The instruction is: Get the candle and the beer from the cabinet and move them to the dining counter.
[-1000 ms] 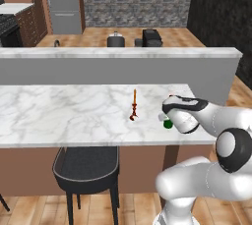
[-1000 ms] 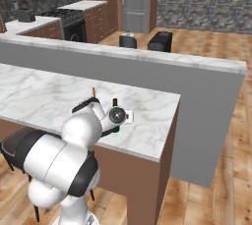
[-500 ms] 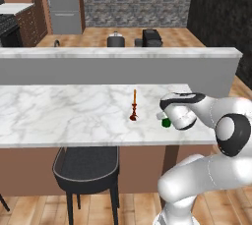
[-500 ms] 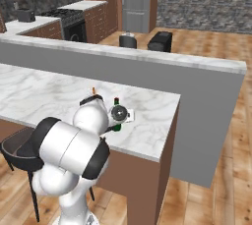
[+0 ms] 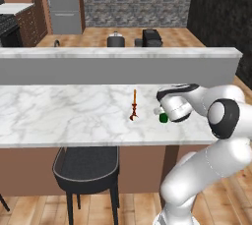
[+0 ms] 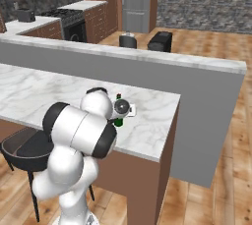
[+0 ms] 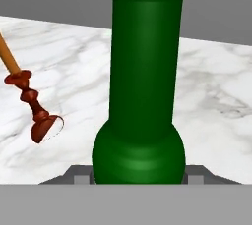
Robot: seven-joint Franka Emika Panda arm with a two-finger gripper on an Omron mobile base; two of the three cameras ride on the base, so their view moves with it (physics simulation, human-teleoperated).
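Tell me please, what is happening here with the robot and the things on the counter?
The robot's gripper is around the beer, a dark green bottle, over the white marble dining counter. Whether the bottle's base touches the top cannot be seen. The candle stands upright on that counter beside the bottle, apart from it. A black stool sits under the counter's near edge.
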